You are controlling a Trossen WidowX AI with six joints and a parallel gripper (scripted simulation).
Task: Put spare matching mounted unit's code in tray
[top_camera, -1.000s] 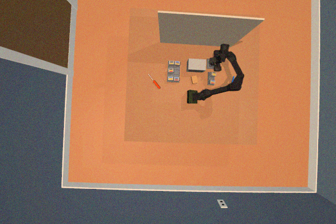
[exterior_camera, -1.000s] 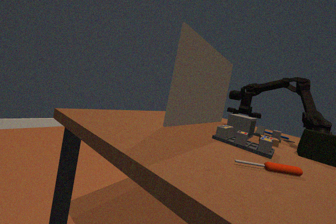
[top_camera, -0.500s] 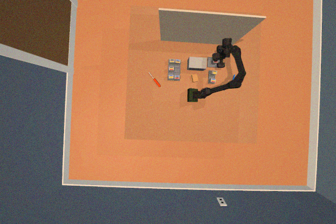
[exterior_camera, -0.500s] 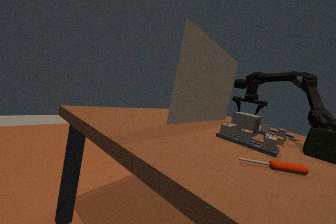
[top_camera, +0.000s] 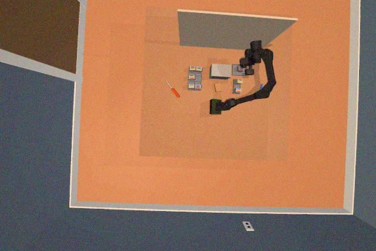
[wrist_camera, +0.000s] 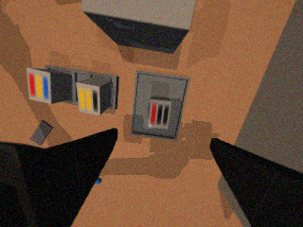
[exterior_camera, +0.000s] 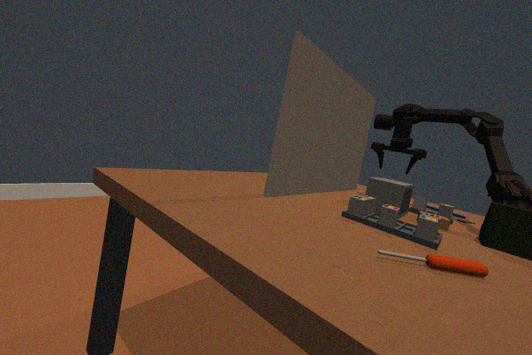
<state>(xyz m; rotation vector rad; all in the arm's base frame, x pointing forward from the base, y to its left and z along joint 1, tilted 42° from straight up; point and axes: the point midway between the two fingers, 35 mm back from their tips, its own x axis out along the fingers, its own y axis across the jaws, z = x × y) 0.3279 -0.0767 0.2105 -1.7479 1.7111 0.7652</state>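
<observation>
And there's the hand (exterior_camera: pixel 393 171) (wrist_camera: pixel 164 137), wide open and released, hanging above the tray (top_camera: pixel 234 73) (wrist_camera: pixel 180 106)! The spare (top_camera: pixel 241 68) (wrist_camera: pixel 159 113) sits inside, its label showing one red bar and two black.

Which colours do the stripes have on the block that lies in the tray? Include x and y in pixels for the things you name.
One red, two black (wrist_camera: pixel 160 113); the wrist view shows them best.
</observation>
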